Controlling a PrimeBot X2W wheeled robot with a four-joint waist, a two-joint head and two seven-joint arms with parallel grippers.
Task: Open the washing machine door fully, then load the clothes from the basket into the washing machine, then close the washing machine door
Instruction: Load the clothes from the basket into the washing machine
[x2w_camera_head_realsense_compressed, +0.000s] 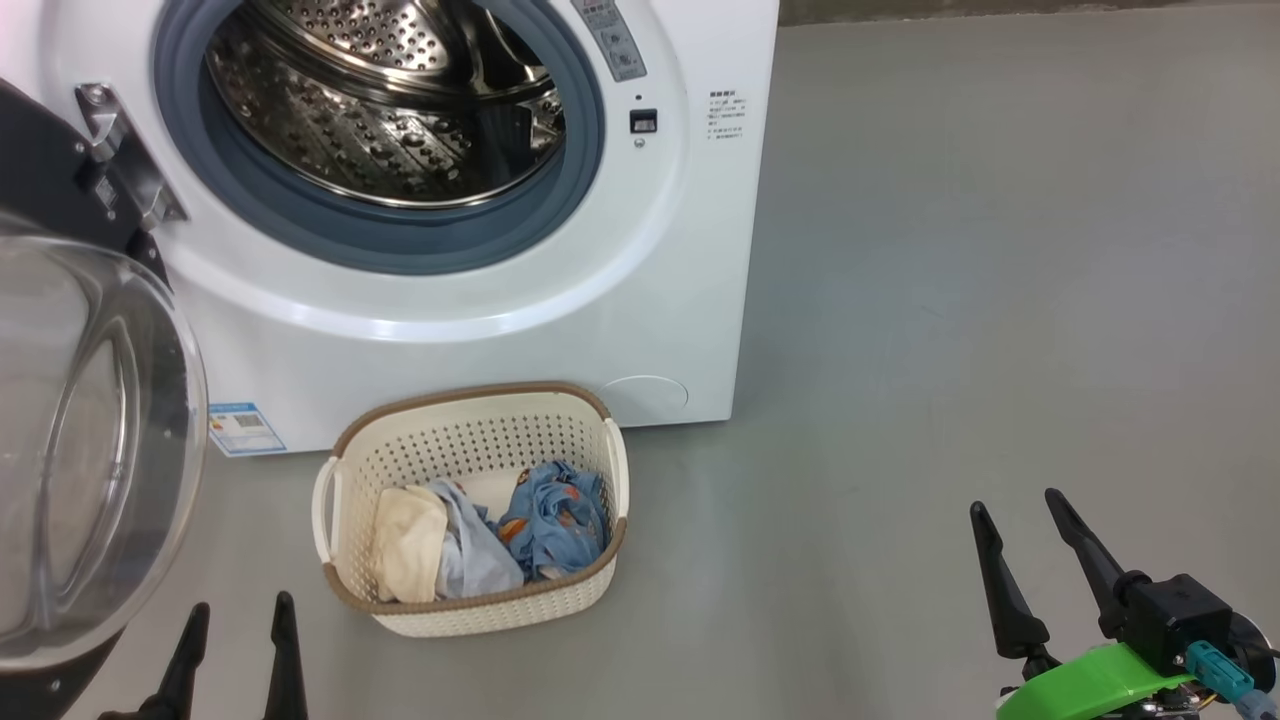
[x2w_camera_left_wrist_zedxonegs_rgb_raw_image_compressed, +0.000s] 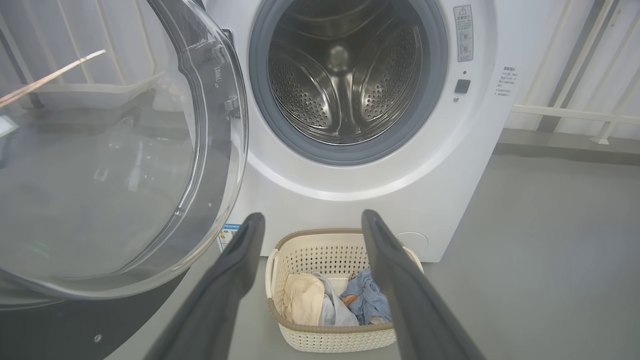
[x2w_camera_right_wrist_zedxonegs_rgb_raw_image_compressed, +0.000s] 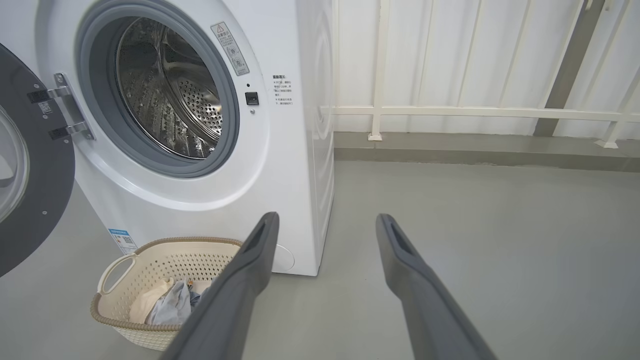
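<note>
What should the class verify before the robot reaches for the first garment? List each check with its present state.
1. Washing machine door swung clear of the opening: ok.
2. Door at its full stop: cannot tell.
3. Steel drum free of laundry: ok.
4. Clothes lying in the basket, uncovered from above: ok.
5. Left pincer open and holding nothing: ok.
6. Right pincer open and holding nothing: ok.
</note>
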